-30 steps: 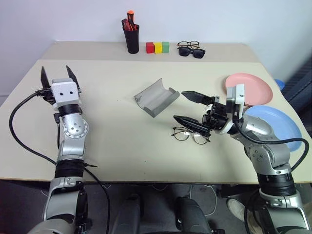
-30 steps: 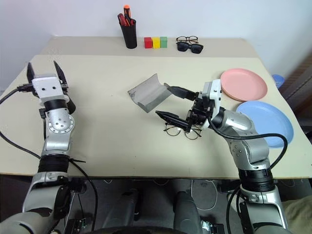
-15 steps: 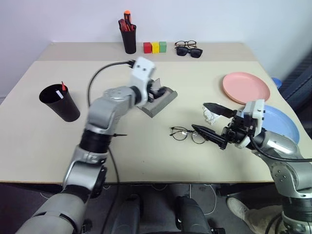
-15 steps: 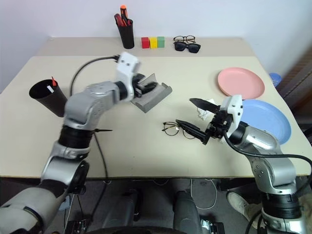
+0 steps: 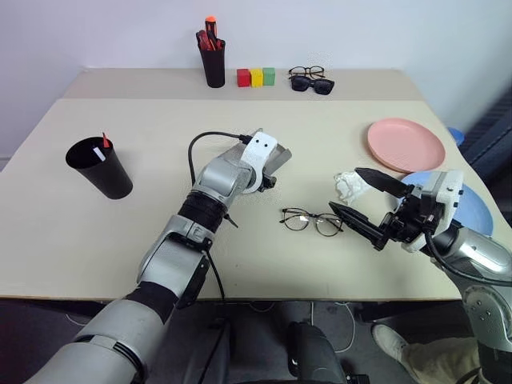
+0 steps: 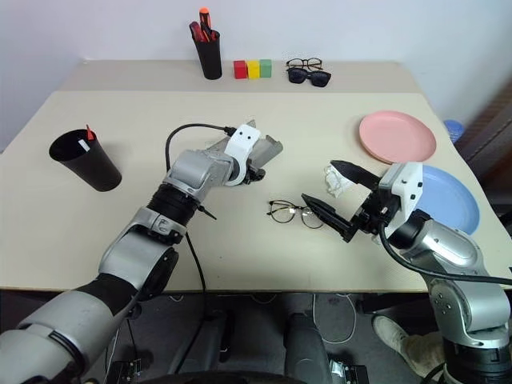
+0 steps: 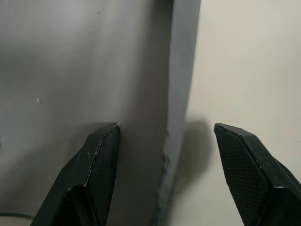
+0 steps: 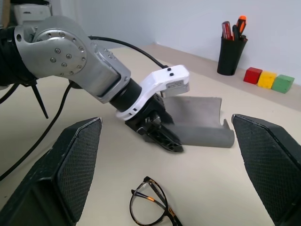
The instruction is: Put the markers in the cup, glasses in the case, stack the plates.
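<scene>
the left gripper [image 7: 164, 155] is at the open grey case [image 8: 200, 120], fingers spread and straddling one edge wall of the shell: one finger [image 7: 101, 165] over the inner trough, the other over bare table [image 5: 160, 232]. contact with the wall cannot be confirmed, and the wrist housing hides much of the case in the head views.

the right gripper [image 5: 364, 204] hovers with jaws wide apart, holding nothing. the wire-frame glasses [image 5: 310, 221] lie flat just beside its lower fingertip, between the two grippers; the far temple is cut off by that finger. a small crumpled white object [image 5: 346, 186] sits partly hidden behind its upper finger.

the pink plate [image 5: 406, 145] lies beyond the right gripper. the blue plate [image 5: 474, 210] is largely covered by the right wrist. the black cup [image 5: 102, 168] stands well apart from the left gripper, with marker [image 5: 104, 142] tips showing above the rim.
</scene>
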{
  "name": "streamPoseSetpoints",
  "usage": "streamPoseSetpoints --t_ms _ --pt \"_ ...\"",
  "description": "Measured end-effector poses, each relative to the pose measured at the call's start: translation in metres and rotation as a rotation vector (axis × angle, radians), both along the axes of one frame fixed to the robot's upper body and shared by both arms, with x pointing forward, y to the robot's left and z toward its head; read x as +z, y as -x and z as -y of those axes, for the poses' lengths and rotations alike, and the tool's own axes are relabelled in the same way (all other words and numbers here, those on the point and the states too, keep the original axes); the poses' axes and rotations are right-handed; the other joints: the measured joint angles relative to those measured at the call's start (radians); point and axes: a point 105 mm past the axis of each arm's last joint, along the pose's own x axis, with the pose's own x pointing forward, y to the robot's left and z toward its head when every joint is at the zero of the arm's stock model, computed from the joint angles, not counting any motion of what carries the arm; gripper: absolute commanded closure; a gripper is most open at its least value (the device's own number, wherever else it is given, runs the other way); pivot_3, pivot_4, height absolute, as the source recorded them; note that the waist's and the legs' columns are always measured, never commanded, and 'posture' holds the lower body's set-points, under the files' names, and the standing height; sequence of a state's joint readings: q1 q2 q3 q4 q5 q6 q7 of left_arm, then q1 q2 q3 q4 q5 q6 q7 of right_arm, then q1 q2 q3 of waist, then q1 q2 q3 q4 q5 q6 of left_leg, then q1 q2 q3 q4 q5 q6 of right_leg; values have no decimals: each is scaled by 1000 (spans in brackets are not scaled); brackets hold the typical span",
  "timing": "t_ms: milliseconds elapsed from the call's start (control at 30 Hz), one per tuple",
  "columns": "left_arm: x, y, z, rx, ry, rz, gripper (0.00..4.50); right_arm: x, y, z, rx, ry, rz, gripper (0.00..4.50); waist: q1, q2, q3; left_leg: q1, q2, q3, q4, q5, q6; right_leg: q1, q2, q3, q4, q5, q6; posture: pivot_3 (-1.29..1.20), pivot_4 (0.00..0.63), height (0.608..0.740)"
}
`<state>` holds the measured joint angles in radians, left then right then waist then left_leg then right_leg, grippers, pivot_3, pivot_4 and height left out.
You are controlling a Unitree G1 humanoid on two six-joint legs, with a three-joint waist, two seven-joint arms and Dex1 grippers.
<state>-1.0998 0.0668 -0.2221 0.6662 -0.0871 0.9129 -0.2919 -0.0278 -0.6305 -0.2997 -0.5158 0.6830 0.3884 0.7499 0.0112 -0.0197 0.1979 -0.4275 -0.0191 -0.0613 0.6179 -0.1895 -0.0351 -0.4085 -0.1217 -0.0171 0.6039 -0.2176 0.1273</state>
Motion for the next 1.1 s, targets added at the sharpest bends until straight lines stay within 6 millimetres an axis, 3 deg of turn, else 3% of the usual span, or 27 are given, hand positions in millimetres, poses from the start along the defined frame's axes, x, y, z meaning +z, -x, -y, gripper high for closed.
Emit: streamPoseSetpoints --t_ms 67,200,467,533,633,733,900,1100 --pt "1 -2 0 -4 -5 1 2521 0 0 0 -4 -1 0 0 2 0 0 0 0 0 0 0 0 1 0 0 -2 0 -1 0 150 740" --pt "0 0 6 -37 14 -9 4474 1 -1 1 -10 -2 3 0 2 0 0 -1 0 0 -1 0 0 3 0 0 -7 1 -1 0 150 740" --pt "4 13 -1 -184 50 0 4474 2 -2 0 -12 -2 9 0 -1 1 0 -1 0 1 -3 0 0 1 0 0 -6 3 -4 0 150 740" --pt "1 26 -10 -295 17 33 4474 2 -2 -2 -6 -2 11 0 -4 1 0 -1 0 1 -4 0 0 0 0 1 -6 3 -5 0 150 740" --pt "-5 49 -38 -440 -77 11 4474 1 -2 -2 -6 1 13 0 -8 1 0 -1 1 1 -5 0 0 -1 1 1 -5 3 -5 0 150 740" --pt "2 67 -68 -526 -145 -8 4474 -1 -1 -2 -7 0 13 0 -5 2 0 -1 1 1 -4 0 0 0 1 2 -6 3 -6 0 150 740" --pt "5 98 -100 -623 -231 -63 4474 -5 0 -2 -12 -12 1 0 1 2 0 -2 1 1 -3 0 0 1 0 2 -8 4 -7 0 150 740" --pt "0 156 -101 -863 -223 -186 4474 -8 1 -1 -15 -14 -7 0 2 3 0 -3 1 1 -4 0 0 -1 0 2 -8 4 -7 0 150 740"
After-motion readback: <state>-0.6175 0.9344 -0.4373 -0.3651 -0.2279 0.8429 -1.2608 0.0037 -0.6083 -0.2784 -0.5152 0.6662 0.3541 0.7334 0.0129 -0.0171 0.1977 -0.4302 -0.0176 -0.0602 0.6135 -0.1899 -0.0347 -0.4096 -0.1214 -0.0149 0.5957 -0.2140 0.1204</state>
